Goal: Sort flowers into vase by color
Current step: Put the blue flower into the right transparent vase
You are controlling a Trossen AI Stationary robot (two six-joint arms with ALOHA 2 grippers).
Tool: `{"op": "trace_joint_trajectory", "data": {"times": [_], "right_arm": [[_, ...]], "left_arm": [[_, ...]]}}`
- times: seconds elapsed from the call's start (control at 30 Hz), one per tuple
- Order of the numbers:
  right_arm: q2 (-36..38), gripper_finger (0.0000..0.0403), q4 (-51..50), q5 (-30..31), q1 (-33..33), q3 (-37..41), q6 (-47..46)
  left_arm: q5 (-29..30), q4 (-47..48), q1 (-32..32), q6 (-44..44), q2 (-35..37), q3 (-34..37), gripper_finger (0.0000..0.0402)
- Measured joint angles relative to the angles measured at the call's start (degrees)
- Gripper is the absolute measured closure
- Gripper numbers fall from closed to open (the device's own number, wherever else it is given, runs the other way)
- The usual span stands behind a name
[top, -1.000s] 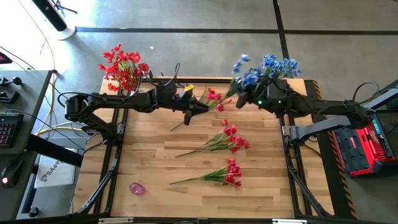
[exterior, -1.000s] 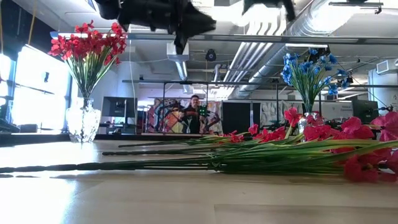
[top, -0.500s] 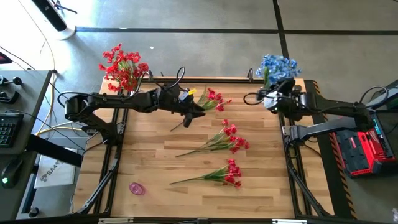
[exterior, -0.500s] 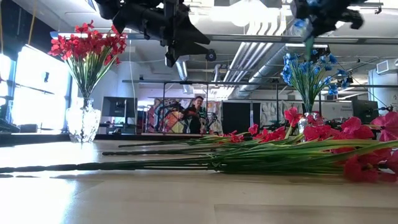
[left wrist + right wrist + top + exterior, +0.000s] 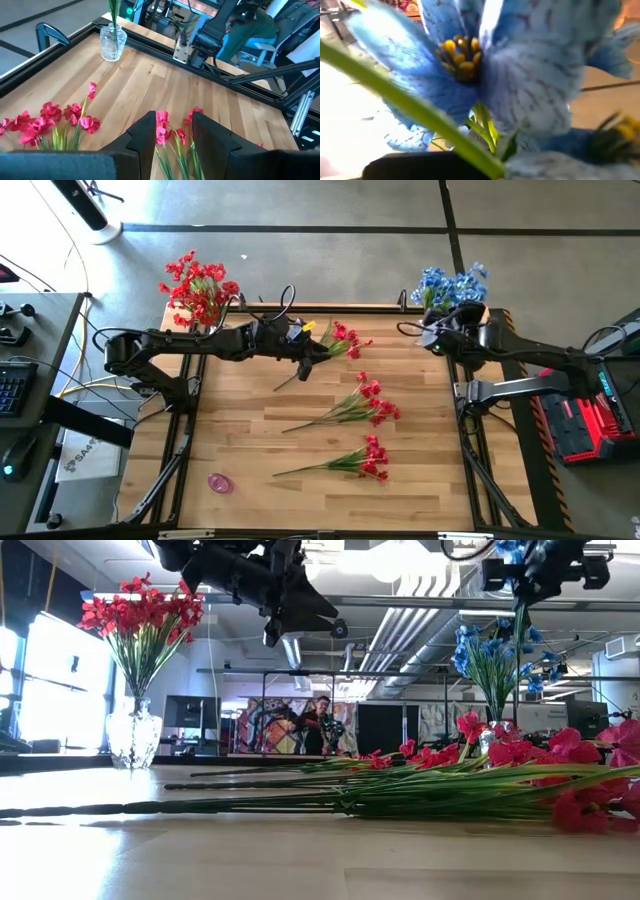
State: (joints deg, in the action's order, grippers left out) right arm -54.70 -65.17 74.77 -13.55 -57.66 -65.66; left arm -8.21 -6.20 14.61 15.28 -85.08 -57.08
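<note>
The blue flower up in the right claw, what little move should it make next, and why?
Probably lower it straight down. The right claw is shut on the blue flower, whose stem hangs above the blue bouquet in the glass vase, so it likely belongs there.

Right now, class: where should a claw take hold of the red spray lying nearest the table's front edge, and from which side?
Grip the front red spray on its bare stem end, away from the blooms, coming straight down from above: it lies flat on the table, and the stem is slim and clear of neighbours.

Some text seems legible on the white box at the left: "SA4…".
</note>
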Motion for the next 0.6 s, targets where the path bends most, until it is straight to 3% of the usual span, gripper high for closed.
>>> {"op": "trace_joint_trajectory", "data": {"times": [0.37, 0.6], "right_arm": [[-0.2, 0.0403, 7.4, 1.7, -2.1, 4.0, -2.0], [-0.2, 0.0403, 10.8, -0.4, -5.9, 6.8, -1.8]], "left_arm": [[0.0, 0.6, 0.0, -0.9, 0.0, 0.0, 0.0287], [0.1, 0.8, 0.2, -2.4, 0.0, 0.0, 0.0287]]}}
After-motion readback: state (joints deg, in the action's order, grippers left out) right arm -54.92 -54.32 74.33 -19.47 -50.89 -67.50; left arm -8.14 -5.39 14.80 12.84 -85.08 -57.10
